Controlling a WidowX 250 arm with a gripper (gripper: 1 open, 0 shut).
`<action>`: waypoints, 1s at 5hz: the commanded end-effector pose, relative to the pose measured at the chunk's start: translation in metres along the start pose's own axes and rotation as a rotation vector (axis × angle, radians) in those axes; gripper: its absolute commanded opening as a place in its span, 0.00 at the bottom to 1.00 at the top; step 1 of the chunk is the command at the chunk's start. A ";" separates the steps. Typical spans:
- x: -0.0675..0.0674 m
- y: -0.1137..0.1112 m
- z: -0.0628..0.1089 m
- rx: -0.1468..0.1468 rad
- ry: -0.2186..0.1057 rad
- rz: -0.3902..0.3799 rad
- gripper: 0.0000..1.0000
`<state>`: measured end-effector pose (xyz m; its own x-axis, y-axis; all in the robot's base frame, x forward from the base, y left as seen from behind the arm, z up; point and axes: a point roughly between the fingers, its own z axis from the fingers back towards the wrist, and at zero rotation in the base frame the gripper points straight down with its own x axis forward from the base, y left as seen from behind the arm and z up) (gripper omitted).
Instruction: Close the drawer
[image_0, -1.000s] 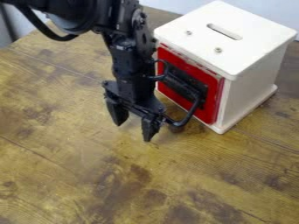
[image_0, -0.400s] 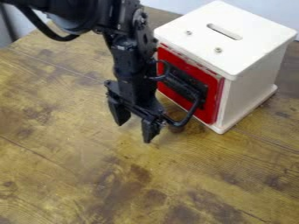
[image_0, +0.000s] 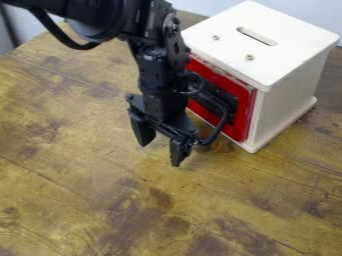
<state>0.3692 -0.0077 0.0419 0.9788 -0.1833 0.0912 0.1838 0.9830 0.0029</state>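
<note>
A: Camera view, single angle. Where does the drawer sit?

B: The red drawer (image_0: 218, 96) is in the front face of the cream-white cabinet (image_0: 265, 62), which stands on the worn wooden table (image_0: 80, 190). Its red front looks nearly flush with the cabinet's face; whether a small gap is left, cannot tell from here. The cabinet has a slot (image_0: 258, 37) on its top.

A: Handle?

B: Black wire loop handle (image_0: 211, 128), sticking out from the drawer front toward the table, low down. Part of it is hidden behind the arm.

A: And the pincer?

B: The black gripper (image_0: 160, 143) hangs just in front of the drawer, fingers pointing down at the table. Two fingers show, spread apart with bare table visible between them, nothing held. The finger nearer the cabinet (image_0: 178, 153) is right beside the handle loop; touching or just clear, cannot tell.

A: Arm?

B: The black arm (image_0: 114, 20) comes in from the upper left, away from the cabinet, with cabling along it, and covers the left part of the drawer front.
</note>
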 end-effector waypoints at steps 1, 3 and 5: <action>0.010 0.002 0.036 0.015 -0.107 -0.030 1.00; 0.006 0.013 0.031 0.004 -0.092 -0.058 1.00; 0.001 0.001 0.046 0.016 -0.093 -0.036 1.00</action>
<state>0.3612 -0.0005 0.0559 0.9753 -0.1983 0.0972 0.1992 0.9800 -0.0003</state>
